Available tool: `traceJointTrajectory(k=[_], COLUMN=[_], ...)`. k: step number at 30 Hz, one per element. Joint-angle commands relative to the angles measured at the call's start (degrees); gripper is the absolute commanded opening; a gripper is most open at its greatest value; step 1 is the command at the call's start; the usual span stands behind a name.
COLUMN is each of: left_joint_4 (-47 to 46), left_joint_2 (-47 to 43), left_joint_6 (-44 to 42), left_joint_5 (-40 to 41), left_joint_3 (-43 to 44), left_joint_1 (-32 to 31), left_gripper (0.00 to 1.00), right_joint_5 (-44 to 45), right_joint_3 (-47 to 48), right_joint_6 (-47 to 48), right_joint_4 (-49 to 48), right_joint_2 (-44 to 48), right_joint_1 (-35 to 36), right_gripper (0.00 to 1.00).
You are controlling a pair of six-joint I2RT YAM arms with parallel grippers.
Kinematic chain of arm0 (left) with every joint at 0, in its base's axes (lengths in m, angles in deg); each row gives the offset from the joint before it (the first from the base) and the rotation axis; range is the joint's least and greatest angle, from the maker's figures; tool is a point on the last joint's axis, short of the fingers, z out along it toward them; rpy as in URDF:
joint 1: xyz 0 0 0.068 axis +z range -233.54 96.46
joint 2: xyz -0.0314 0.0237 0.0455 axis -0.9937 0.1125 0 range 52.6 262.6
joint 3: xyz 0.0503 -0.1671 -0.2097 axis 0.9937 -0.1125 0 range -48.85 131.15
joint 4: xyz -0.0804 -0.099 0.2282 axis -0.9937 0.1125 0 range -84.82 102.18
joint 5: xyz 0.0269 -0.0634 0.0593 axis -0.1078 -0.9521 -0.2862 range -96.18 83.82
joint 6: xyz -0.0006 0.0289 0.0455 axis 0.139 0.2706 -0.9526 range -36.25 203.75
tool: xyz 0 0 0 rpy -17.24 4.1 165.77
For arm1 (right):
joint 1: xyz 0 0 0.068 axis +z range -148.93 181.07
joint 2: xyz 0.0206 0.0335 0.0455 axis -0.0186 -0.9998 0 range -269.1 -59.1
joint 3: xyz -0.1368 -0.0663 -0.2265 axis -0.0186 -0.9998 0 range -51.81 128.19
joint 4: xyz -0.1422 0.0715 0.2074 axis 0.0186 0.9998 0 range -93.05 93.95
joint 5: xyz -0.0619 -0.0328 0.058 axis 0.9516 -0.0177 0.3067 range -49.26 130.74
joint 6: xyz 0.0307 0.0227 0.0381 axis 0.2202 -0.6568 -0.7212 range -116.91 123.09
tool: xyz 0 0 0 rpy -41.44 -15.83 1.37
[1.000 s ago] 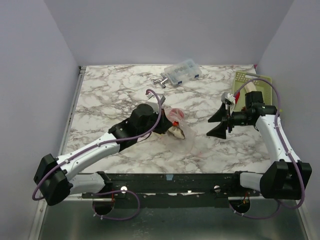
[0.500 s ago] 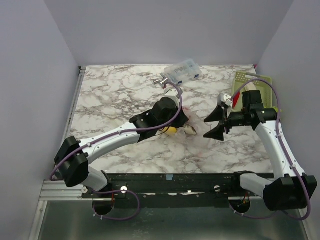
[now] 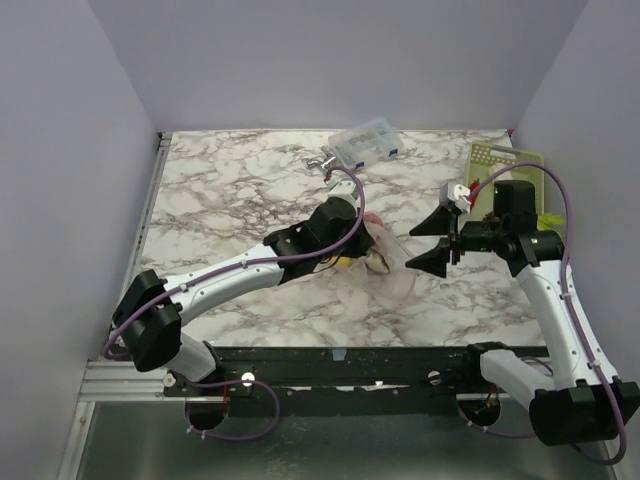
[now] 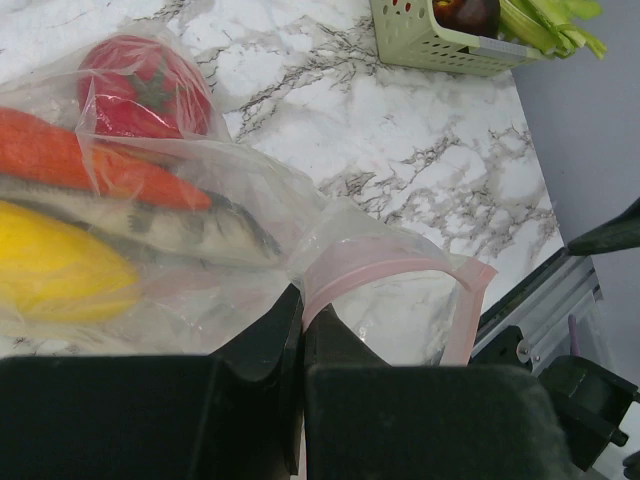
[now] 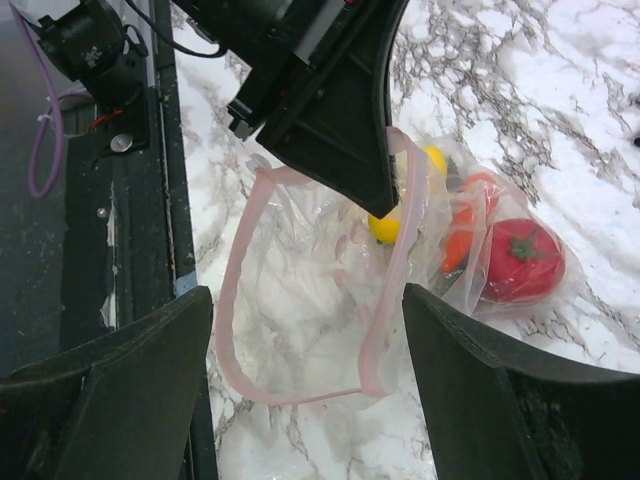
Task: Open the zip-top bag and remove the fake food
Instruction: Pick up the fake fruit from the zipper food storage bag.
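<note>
The left gripper [image 4: 302, 300] has its jaws pressed together on the pink zipper strip [image 4: 385, 268] of the zip-top bag [image 4: 250, 215], with one lip of the mouth pinched at the fingertips. Ahead of these fingertips and to their left, the body of the bag lies on the marble table [image 4: 420, 130]. It holds the fake food: a yellow lemon [image 4: 50, 270], a striped grey piece [image 4: 190, 230], an orange carrot [image 4: 70, 155] and, farthest from the gripper, a red tomato [image 4: 145, 88]. The strip's free lip arcs away to the right of the fingertips, so the mouth gapes.

The right gripper [image 5: 308, 300] has its fingers spread wide — one on each side of the open pink loop — and points toward the left gripper. Whether it touches the plastic cannot be told. Behind it, toward the table's far right corner, stands a pale green basket [image 3: 510, 158] holding a dark purple piece [image 4: 468, 12] and a green stalk [image 4: 550, 20].
</note>
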Motion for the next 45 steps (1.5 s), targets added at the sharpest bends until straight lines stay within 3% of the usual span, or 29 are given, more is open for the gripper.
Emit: traceJointTrajectory(k=[1,6,12,17,23,30,35,45], left_joint_4=[0.6,1.0,1.2,1.1,-0.3,-3.9,-9.1,-15.3], left_joint_2=[0.2,1.6,3.8,4.3,4.6,4.9,3.5,-3.3], left_joint_6=[1.4,1.6,2.0,2.1,2.5,2.4,2.1,-1.7], left_joint_5=[1.2,-1.1,-2.6,-3.2,-4.9,-9.7,-13.7,-17.8], left_joint_3=[1.9,3.7,6.2,6.7,6.2,5.4,1.9,-5.6], left_joint_1=[-0.2,-0.2,-0.5,-0.7,-0.7,-0.8,-0.7,0.7], left_gripper=[0.00,0.00,0.00,0.00,0.00,0.00,0.27,0.68], right_joint_5=[-2.9,3.5,12.5,21.2,28.6,31.1,36.5,37.4], right_joint_3=[-0.7,-3.1,-4.5,-5.9,-10.3,-16.6,-20.0,-21.7], right_joint_6=[-0.7,0.7,0.8,-4.5,-9.5,-15.5,-20.3,-25.1], right_joint_4=[0.6,0.2,-3.5,-11.0,-20.0,-29.4,-34.6,-38.1], right_joint_2=[0.7,0.4,-1.4,-3.5,-3.9,-2.7,-1.4,-4.2], right_joint_1=[1.1,4.7,11.0,11.6,11.7,11.7,11.5,10.6], right_gripper=[0.79,0.76,0.62,0.50,0.47,0.48,0.49,0.49])
